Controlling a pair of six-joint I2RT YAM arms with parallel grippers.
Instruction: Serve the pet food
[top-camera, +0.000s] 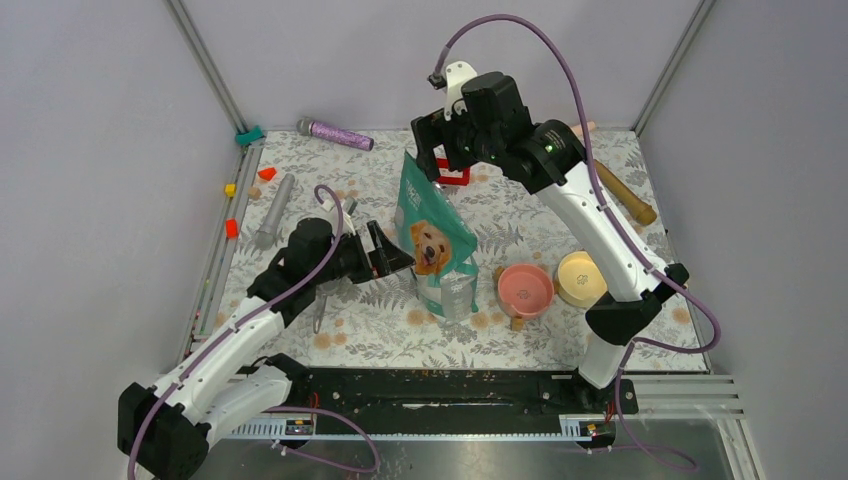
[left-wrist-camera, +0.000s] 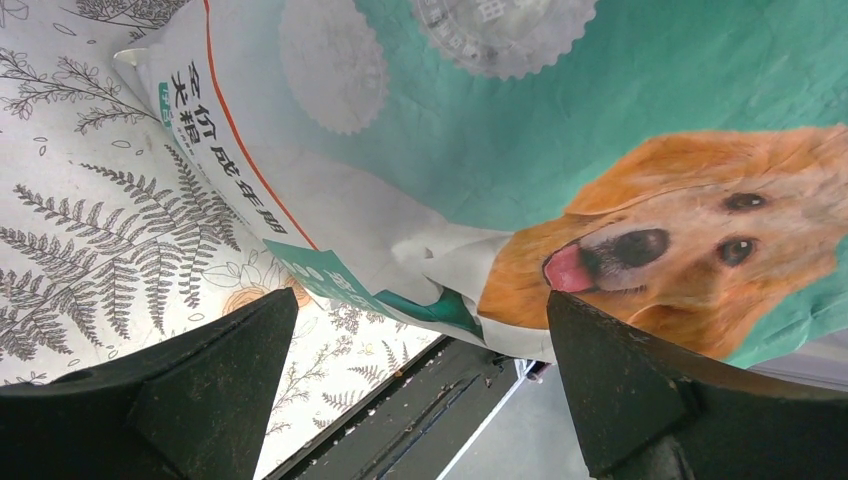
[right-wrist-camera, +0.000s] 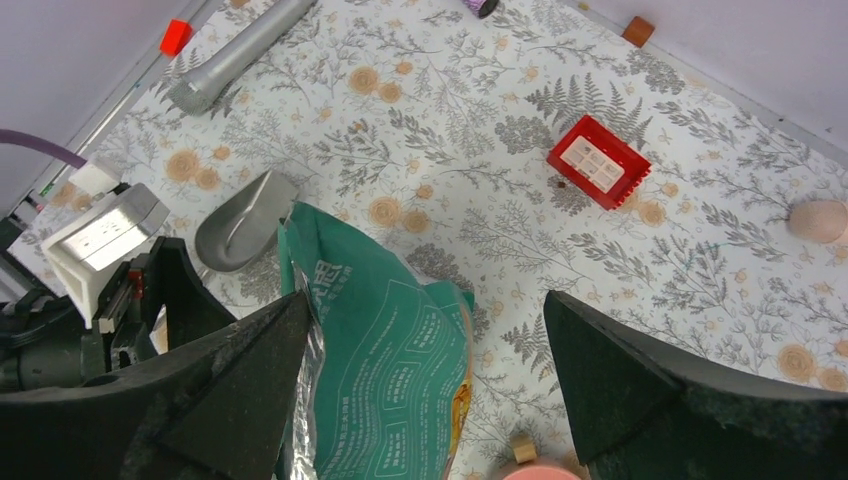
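Observation:
The teal-and-white foil bag (top-camera: 435, 240) with a golden dog's face stands upright mid-table. No kibble shows; the bag's inside is hidden. My left gripper (top-camera: 397, 256) is open and empty beside the bag's left side, near its lower front. In the left wrist view the bag (left-wrist-camera: 520, 170) fills the space ahead of the spread fingers (left-wrist-camera: 240, 350). My right gripper (top-camera: 440, 160) is open just above the bag's top edge. In the right wrist view the bag's top (right-wrist-camera: 400, 340) lies between the fingers (right-wrist-camera: 250, 370), silver lining showing. The grey metal scoop (right-wrist-camera: 240, 232) lies left of the bag.
A pink bowl (top-camera: 525, 288) and a yellow bowl (top-camera: 582, 278) sit right of the bag. A red tray (top-camera: 452, 175), purple cylinder (top-camera: 335, 133), grey cylinder (top-camera: 275, 210), wooden roller (top-camera: 625, 195) and small coloured blocks (top-camera: 265, 173) lie around. Crumbs dot the black front rail (top-camera: 450, 378).

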